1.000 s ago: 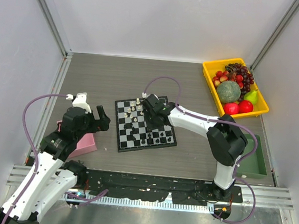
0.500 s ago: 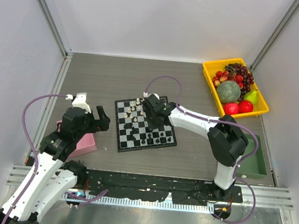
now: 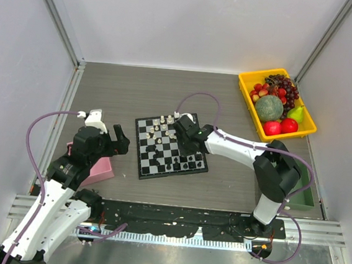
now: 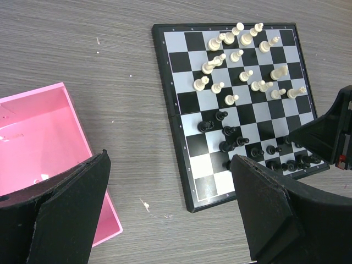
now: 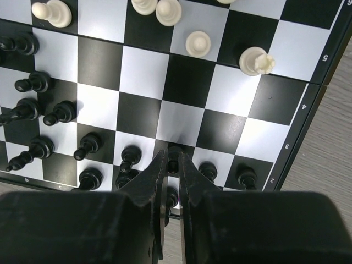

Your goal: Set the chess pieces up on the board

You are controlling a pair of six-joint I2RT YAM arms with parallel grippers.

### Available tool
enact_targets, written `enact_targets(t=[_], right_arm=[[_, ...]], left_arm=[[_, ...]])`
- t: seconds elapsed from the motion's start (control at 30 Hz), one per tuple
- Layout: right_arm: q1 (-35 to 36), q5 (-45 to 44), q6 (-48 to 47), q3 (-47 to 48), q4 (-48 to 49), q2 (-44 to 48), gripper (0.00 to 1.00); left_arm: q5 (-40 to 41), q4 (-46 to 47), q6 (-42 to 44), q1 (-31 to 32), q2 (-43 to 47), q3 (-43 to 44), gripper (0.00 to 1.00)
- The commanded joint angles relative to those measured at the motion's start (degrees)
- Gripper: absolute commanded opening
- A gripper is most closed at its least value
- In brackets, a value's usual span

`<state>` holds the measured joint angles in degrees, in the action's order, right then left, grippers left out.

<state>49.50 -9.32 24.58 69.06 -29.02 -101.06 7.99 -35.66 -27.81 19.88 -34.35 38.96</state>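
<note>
The board (image 4: 195, 146) lay in the middle of the tabletop (image 3: 118, 89). White chess pieces (image 4: 242, 55) were scattered on its far half and black ones on its near half. The right gripper (image 5: 173, 158) was pinched onto one black piece (image 5: 174, 149) near the board's edge. The left gripper (image 4: 169, 162) hung spread wide above the pink box (image 4: 44, 126).

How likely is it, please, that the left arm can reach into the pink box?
Probably yes: the left pincer hangs open over the edge of the pink box, which is uncovered, and nothing stands between.
</note>
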Motion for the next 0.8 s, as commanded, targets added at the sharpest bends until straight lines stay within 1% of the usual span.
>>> enact_targets(t=[0.0,0.27,0.5,0.77], right_arm=[[0.0,-0.3,1.3,-1.6,1.2,3.8,0.14],[0.1,1.6,1.4,-3.5,3.1,4.1,0.14],[0.1,2.7,1.4,-3.1,3.9,3.4,0.14],[0.8,1.2,2.0,-3.8,3.2,3.7,0.15]], left_arm=[[0.9,0.9,0.9,0.1,0.2,1.4,1.0],[0.7,0.9,0.8,0.1,0.0,1.6,1.0],[0.7,0.9,0.7,0.1,0.1,1.2,1.0],[0.6,1.4,0.7,0.1,-0.4,0.8,1.0]])
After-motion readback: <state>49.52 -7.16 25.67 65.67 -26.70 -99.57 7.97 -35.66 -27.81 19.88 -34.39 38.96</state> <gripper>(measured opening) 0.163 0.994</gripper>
